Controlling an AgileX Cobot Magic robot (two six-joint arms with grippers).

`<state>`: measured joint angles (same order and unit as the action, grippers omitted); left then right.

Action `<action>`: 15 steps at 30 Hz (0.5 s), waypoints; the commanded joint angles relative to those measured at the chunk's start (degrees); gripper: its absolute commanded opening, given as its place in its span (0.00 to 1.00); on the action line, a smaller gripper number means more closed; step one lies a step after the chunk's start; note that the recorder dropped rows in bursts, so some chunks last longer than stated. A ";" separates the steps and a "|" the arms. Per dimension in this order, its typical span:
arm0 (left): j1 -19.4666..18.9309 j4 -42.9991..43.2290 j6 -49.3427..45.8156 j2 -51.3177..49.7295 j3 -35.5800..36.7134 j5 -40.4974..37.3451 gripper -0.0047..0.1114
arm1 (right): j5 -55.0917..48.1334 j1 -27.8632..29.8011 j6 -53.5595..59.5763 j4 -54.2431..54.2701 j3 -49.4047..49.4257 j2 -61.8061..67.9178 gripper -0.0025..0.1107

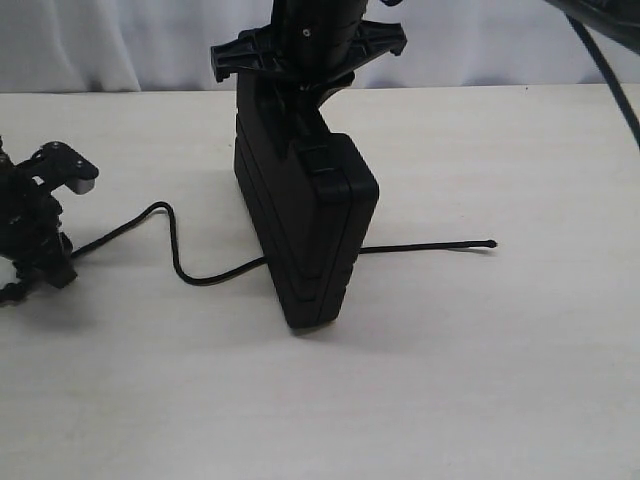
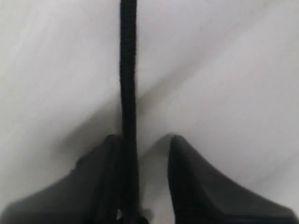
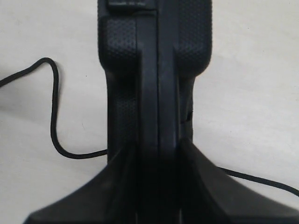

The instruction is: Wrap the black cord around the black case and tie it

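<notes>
The black case (image 1: 305,235) stands upright on one narrow edge in the middle of the table. My right gripper (image 1: 298,100) comes down from above and is shut on its upper end; in the right wrist view its fingers (image 3: 117,186) press both faces of the case (image 3: 156,70). The black cord (image 1: 175,250) lies on the table and passes the foot of the case, one end resting to the right. Its other end runs left into my left gripper (image 1: 48,262). In the left wrist view the cord (image 2: 127,70) lies between the open jaws (image 2: 142,140), against one finger, with a gap to the other.
The pale wooden table (image 1: 480,380) stretches in front of and to both sides of the case. A white curtain (image 1: 120,40) hangs behind it. A thick arm cable (image 1: 610,75) crosses the upper right corner.
</notes>
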<state>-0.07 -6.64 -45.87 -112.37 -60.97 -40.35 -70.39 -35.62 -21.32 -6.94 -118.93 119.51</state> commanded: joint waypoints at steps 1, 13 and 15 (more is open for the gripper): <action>-0.14 -12.36 3.84 0.16 0.17 1.49 0.17 | 0.43 0.19 1.12 -1.06 -0.29 -1.00 0.06; 0.14 -61.08 8.51 -0.19 -2.74 -3.61 0.18 | 0.43 0.19 1.12 -1.06 -0.29 -1.00 0.06; 0.01 -57.16 0.88 -0.08 -4.62 -6.79 0.25 | 0.43 0.19 1.12 -1.06 -0.29 -1.00 0.06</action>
<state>0.00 -64.02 -37.61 -112.60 -63.46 -43.36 -70.39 -35.62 -20.96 -6.94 -118.93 119.51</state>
